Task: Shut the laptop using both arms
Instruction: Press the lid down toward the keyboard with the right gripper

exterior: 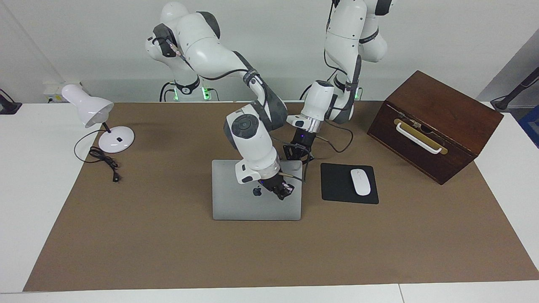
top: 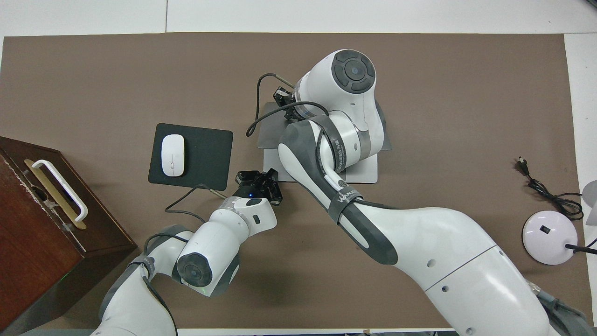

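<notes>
The silver-grey laptop (exterior: 236, 198) sits mid-table, its lid with the dark apple logo tilted low over the base (top: 366, 172). My right arm reaches over it. The right gripper (exterior: 281, 190) is shut, with its tips pressed on the lid beside the logo, and shows again at the lid's edge (top: 282, 99) from overhead. My left gripper (exterior: 298, 152) is shut and empty. It hangs low at the base's corner nearest the robots, toward the left arm's end (top: 259, 180). The right arm hides the keyboard.
A black mouse pad (exterior: 334, 185) with a white mouse (exterior: 360, 182) lies beside the laptop toward the left arm's end, and a brown wooden box (exterior: 438, 122) stands past it. A white desk lamp (exterior: 94, 110) and its cable (exterior: 105, 162) are at the right arm's end.
</notes>
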Controlling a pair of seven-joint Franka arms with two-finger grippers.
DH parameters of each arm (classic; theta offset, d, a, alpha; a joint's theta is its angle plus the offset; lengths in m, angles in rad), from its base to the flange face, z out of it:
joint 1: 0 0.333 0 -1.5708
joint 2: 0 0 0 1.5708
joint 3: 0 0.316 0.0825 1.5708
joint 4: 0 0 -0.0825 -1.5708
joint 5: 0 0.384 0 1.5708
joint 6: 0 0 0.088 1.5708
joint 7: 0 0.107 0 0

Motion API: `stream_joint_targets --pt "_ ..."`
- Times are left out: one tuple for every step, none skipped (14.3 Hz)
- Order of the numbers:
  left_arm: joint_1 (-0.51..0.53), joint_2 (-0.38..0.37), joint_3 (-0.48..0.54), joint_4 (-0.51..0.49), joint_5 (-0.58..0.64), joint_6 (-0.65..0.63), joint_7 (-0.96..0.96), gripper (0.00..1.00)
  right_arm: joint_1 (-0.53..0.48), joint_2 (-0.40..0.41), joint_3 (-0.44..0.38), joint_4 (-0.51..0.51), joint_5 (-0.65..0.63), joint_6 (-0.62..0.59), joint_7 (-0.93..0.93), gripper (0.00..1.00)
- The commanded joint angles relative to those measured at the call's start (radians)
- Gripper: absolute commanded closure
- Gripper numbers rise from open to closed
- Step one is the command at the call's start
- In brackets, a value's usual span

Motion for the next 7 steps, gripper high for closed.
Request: stream_joint_targets --pt "0.001 0.1 0.029 0.017 -0.007 0.002 0.03 1.0 -0.012 -0.026 0.012 -0.051 0.056 0.02 -0.035 1.0" --pt "0.003 0.098 0.029 0.017 -0.007 0.0 0.028 1.0 -0.012 -0.024 0.01 -0.052 0.083 0.02 -0.05 1.0" --pt "0.001 0.098 0.029 0.017 -0.007 0.0 0.03 1.0 -0.015 -0.024 0.01 -0.058 0.112 0.022 -0.065 1.0" --pt "0.003 0.098 0.029 0.017 -0.007 0.0 0.03 1.0 -0.02 -0.024 0.01 -0.063 0.134 0.023 -0.082 1.0" --pt "0.003 0.098 0.029 0.019 -0.007 0.0 0.028 1.0 -0.022 -0.024 0.01 -0.066 0.143 0.023 -0.092 1.0" --pt "0.003 0.1 0.029 0.017 -0.007 0.0 0.028 1.0 -0.025 -0.023 0.01 -0.068 0.145 0.026 -0.093 1.0" --pt "0.003 0.098 0.029 0.017 -0.007 0.0 0.028 1.0 -0.026 -0.021 0.01 -0.068 0.145 0.032 -0.092 1.0"
